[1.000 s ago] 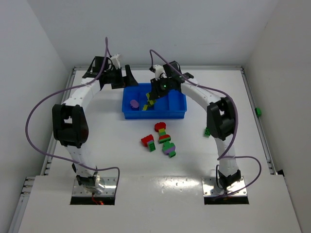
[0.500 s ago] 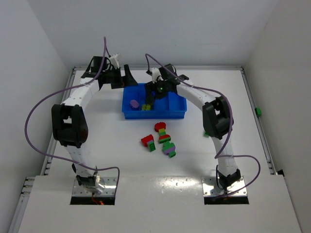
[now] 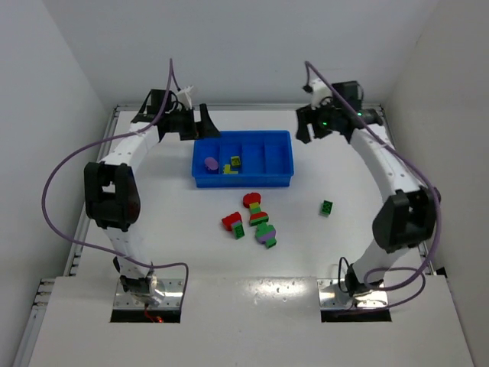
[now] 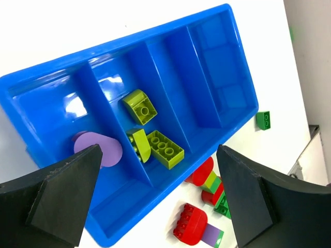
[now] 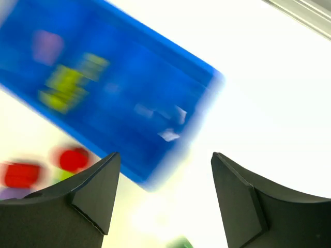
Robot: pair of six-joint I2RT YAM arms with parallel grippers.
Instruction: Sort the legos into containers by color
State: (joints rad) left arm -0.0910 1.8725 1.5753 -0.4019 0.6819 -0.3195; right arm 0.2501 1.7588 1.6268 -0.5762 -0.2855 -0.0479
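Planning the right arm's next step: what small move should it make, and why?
Probably swing the right pincer, open and empty, down toward the lone green brick: it lies loose on that arm's side, needs no pulling apart, and the tray has two empty compartments.

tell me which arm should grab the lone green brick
Right, likely: the green brick lies on its side of the table, the right pincer is open and empty; the left pincer is farther, by the tray.

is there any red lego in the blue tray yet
No, the tray holds only a purple brick and three yellow-green bricks; the red ones lie outside it.
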